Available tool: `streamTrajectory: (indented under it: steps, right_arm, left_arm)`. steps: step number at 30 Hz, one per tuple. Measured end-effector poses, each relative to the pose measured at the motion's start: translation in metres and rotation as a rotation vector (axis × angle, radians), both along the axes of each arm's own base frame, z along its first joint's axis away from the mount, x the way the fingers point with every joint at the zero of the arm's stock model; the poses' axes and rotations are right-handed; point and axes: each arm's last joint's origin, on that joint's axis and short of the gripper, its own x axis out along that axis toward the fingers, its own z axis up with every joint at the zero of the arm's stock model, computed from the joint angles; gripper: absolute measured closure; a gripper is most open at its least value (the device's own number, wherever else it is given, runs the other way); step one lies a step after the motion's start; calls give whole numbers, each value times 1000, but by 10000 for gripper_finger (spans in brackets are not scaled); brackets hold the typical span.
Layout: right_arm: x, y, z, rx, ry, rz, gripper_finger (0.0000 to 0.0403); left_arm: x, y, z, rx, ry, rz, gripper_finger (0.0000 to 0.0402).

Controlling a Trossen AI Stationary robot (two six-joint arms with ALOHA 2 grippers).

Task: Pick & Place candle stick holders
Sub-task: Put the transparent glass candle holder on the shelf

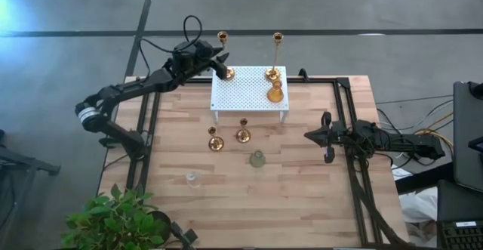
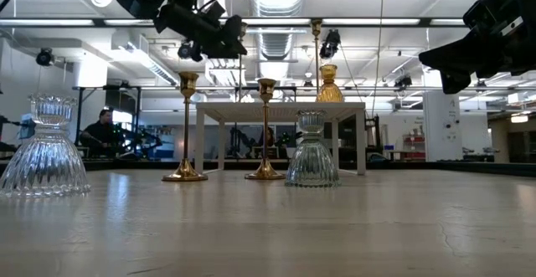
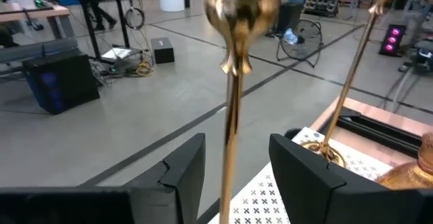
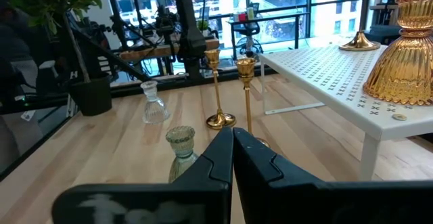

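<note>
On the white perforated stand (image 1: 249,99) at the table's far middle stand two tall brass sticks on their round bases, left (image 1: 225,61) and right (image 1: 275,57), and the amber glass holder (image 1: 275,93). Two short brass holders (image 1: 216,142) (image 1: 242,134), the grey-green glass (image 1: 257,158) and the clear glass (image 1: 192,179) stand on the table. My left gripper (image 3: 237,143) is open; its fingers stand on either side of the left tall stick's stem (image 3: 230,102) without touching it. My right gripper (image 4: 233,139) is shut and empty, above the table's right side (image 1: 321,137).
A potted plant (image 1: 113,220) stands at the near left corner. Black frame rails (image 1: 349,121) run along the table's left and right sides. Bare wood lies between the glasses and the near edge. A person (image 2: 105,130) sits in the room beyond.
</note>
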Motion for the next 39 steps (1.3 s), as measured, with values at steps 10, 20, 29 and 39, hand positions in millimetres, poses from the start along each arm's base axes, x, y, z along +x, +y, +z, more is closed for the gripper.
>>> streamTrajectory:
  steps: [10,20,29,39]
  right_arm:
    - [0,0,0,0,0,0,394]
    - [0,0,0,0,0,0,394]
    - [0,0,0,0,0,-1,394]
    - [0,0,0,0,0,0,394]
  left_arm:
    - [-6,-13,13,35,5,109,232]
    - [0,-30,13,-29,69,64,234]
    - [-22,-64,37,-26,96,75,234]
    - [-56,-106,63,-28,38,12,234]
